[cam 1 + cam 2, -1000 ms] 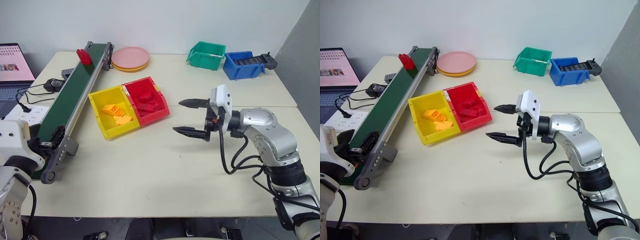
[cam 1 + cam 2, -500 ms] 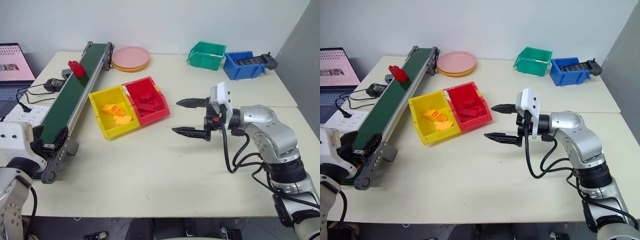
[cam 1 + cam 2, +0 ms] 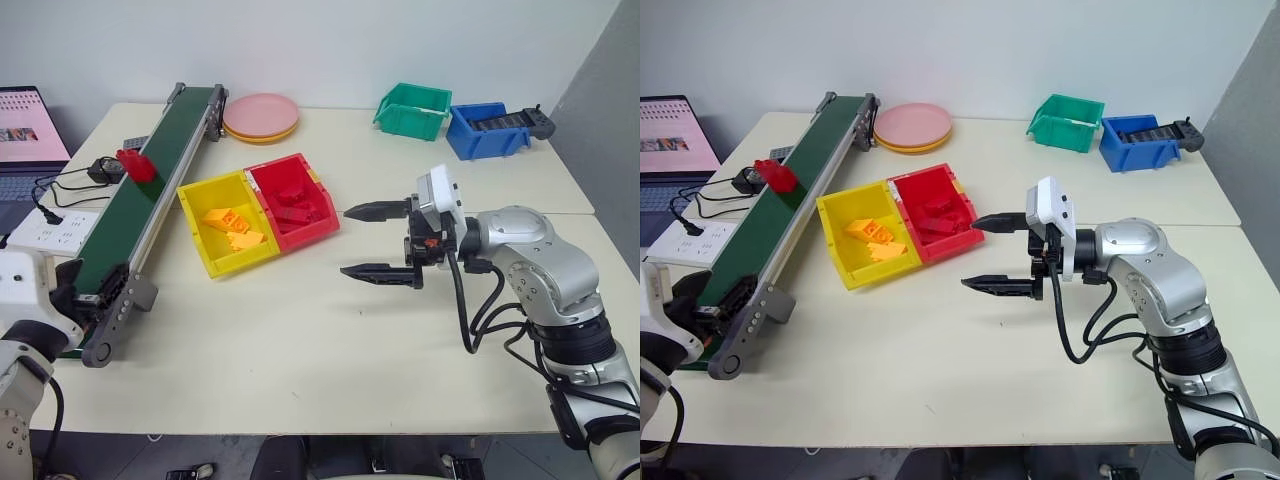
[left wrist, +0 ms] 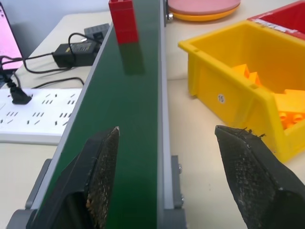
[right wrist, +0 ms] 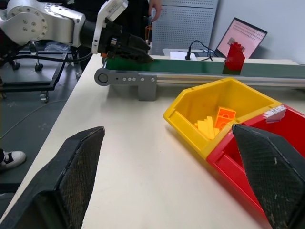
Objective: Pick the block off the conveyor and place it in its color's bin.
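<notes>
Right claw [image 3: 378,241] hangs wide open over the bare worktop [image 3: 330,340] just beside the red bin [image 3: 292,203], holding nothing, and the left claw [image 4: 167,157] waits at the near end of the conveyor [image 3: 140,200], its fingers spread wide across the belt and one side rail, also empty. Largest of the task's things is that long dark green belt in its grey frame, then the red bin with its sloped lip, holding red bricks and touching the yellow bin [image 3: 225,235]. Smallest is the block [image 3: 136,163], a bright red studded brick standing upright midway along the belt, apart from both claws.
</notes>
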Robot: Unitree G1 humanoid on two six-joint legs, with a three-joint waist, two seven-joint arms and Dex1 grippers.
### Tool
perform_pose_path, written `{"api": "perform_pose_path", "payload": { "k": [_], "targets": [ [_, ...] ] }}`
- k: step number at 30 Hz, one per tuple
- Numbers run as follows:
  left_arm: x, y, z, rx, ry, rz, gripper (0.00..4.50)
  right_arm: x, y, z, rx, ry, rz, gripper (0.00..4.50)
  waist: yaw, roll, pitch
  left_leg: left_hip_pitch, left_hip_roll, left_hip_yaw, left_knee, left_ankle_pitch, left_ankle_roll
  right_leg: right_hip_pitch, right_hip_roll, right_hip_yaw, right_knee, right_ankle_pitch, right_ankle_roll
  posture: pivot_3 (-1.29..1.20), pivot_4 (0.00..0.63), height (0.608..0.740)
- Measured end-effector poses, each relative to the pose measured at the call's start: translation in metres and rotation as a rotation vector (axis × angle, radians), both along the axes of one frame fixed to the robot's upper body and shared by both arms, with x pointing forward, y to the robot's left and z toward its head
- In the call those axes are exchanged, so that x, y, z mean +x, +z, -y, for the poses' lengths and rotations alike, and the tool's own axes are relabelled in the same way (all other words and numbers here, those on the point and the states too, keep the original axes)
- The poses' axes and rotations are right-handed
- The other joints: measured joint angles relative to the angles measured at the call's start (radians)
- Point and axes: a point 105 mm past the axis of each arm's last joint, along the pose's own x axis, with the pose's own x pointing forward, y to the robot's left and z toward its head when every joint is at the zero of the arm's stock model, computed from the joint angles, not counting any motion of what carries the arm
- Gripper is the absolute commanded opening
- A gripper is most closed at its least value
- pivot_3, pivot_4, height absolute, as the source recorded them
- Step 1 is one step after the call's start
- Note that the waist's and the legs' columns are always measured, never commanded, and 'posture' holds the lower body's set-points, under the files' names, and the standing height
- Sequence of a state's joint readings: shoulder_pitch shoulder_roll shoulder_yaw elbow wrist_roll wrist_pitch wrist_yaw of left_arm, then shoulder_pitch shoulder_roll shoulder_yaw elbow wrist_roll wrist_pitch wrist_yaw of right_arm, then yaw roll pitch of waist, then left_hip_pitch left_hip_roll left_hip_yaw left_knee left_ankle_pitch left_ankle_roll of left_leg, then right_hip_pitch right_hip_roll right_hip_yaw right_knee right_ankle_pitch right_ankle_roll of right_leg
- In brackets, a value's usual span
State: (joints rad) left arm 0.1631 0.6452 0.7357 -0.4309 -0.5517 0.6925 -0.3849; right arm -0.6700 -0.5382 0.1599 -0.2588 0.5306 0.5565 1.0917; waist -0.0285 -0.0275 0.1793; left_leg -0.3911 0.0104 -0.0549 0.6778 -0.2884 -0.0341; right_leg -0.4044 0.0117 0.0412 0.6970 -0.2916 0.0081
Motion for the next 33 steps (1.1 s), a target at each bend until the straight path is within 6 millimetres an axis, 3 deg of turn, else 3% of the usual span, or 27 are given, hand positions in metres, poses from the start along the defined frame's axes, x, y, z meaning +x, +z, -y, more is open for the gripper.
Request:
{"api": "perform_pose_path", "payload": {
  "k": [21,33],
  "targets": [
    [0.0,-0.008,-0.013,-0.009,0.067,-0.041,3.33,-0.004,-0.003,-0.004,-0.02,0.03,0.002,4.5,0.0,0.0,0.0,0.0,0.0,0.0,0.0,0.0,0.0,0.0,0.0,0.0,0.0,0.0,0.0,0.0,0.15,0.74],
    [-0.003,-0.022,-0.033,-0.034,0.151,-0.103,3.33,-0.005,-0.004,-0.004,-0.024,0.036,0.008,4.5,0.0,0.0,0.0,0.0,0.0,0.0,0.0,0.0,0.0,0.0,0.0,0.0,0.0,0.0,0.0,0.0,0.15,0.74]
  ]
}}
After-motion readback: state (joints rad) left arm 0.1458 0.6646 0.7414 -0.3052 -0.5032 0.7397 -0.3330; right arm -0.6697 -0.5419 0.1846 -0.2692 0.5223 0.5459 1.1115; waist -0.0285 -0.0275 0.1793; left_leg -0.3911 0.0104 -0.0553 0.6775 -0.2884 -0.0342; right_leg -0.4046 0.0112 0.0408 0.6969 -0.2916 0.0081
